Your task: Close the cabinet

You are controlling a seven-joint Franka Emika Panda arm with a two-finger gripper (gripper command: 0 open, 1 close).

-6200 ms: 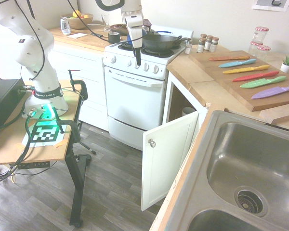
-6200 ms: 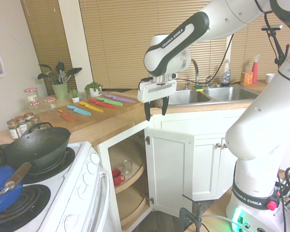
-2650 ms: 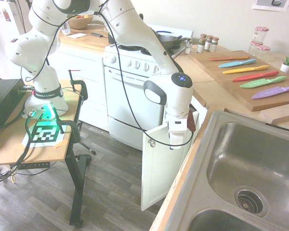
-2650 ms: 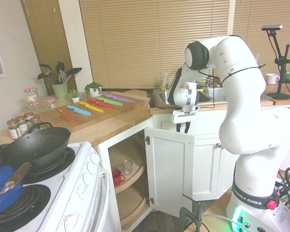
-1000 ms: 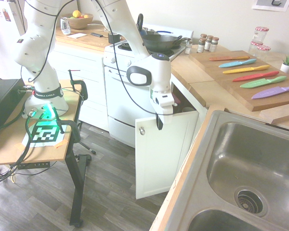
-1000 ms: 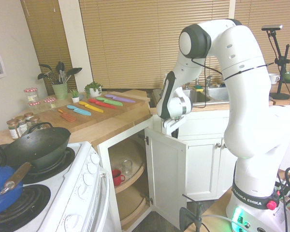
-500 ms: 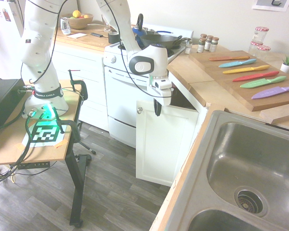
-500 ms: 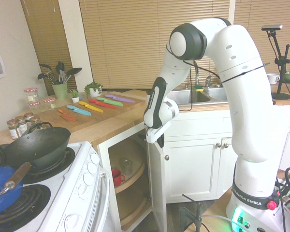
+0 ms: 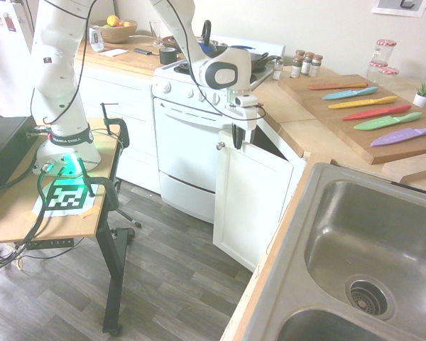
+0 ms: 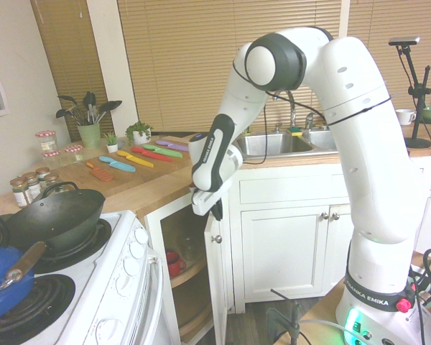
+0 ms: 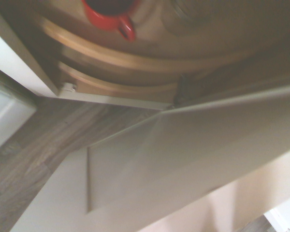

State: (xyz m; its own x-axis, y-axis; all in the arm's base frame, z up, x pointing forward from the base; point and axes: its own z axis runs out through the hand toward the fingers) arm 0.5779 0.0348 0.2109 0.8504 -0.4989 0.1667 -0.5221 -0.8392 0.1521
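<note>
Beside the white oven (image 9: 189,153), in the corner under the wooden counter (image 9: 298,121), stood the cabinet (image 9: 254,200) — a white base unit w/ a tall recessed-panel door and one small round silver knob (image 9: 219,145). Its door was most of the way shut but not home: a dark wedge of interior showed between the door's top edge and the counter in the first exterior view, and the second exterior view showed the door edge-on w/ the shelves open to sight.

Pressed at the door's upper outer corner, just above the knob, was the gripper (image 9: 236,137). Its dark fingers pointed down and looked drawn together, clenched on nothing; they seemed to be pushing the panel, not holding it, though actual contact was hard to confirm.

Inside, the wrist view showed round wooden shelves (image 11: 135,60) and a red cup (image 11: 110,10) — the door panel filled the near part, blurred.

Judgement: roughly three-quarters done. What was left — the last swing until the door sat flush w/ the frame.

Further out: a dark wok (image 10: 54,215) on the stove, coloured knives (image 9: 373,106) on a cutting board, and a steel sink (image 9: 369,249).
</note>
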